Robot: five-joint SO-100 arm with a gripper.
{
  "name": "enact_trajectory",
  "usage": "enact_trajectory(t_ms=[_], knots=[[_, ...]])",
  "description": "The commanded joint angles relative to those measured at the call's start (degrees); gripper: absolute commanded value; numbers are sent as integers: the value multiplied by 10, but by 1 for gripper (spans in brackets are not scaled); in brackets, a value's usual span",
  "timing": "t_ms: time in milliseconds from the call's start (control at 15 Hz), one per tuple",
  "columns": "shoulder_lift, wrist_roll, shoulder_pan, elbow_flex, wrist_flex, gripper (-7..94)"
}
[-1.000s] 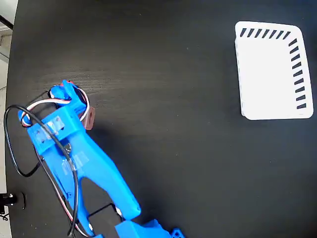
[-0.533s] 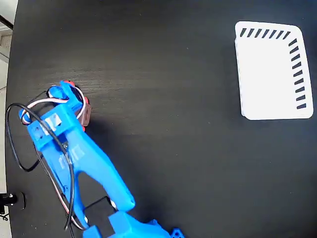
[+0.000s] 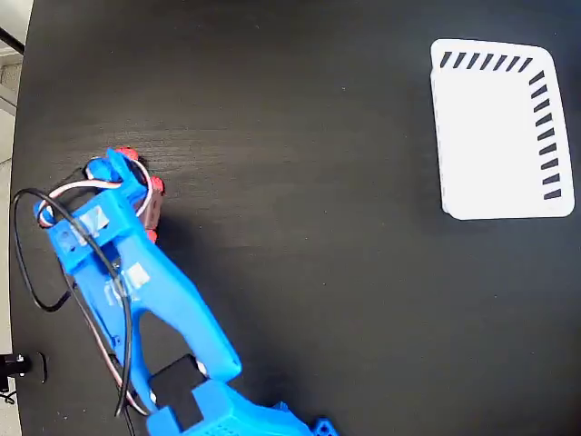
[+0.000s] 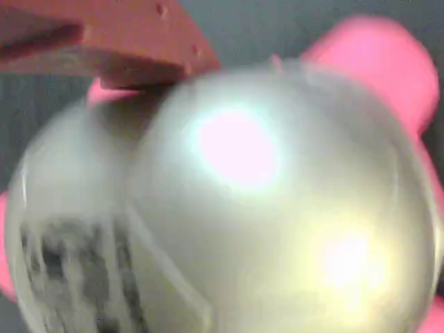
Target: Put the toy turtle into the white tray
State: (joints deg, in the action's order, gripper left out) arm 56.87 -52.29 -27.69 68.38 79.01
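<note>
Jaws sit low over the turtle (image 4: 277,201) at the worktop's (image 3: 300,272) left in the fixed view; whether they grip it I cannot tell. Grasping is the step in hand. Next: close firmly, lift, carry right to the tray (image 3: 490,136), well apart.

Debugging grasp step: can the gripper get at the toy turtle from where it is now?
Probably yes. The gripper sits right over the toy turtle, whose shell fills the wrist view, with one finger at its edge. Nothing else lies nearby on the black table.
</note>
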Motion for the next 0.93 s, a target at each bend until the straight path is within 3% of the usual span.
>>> enact_trajectory(t_ms=[0,333,867], knots=[[13,7,-4,-20,-1,0],[69,18,0,-23,26,0],[335,18,38,11,117,0]])
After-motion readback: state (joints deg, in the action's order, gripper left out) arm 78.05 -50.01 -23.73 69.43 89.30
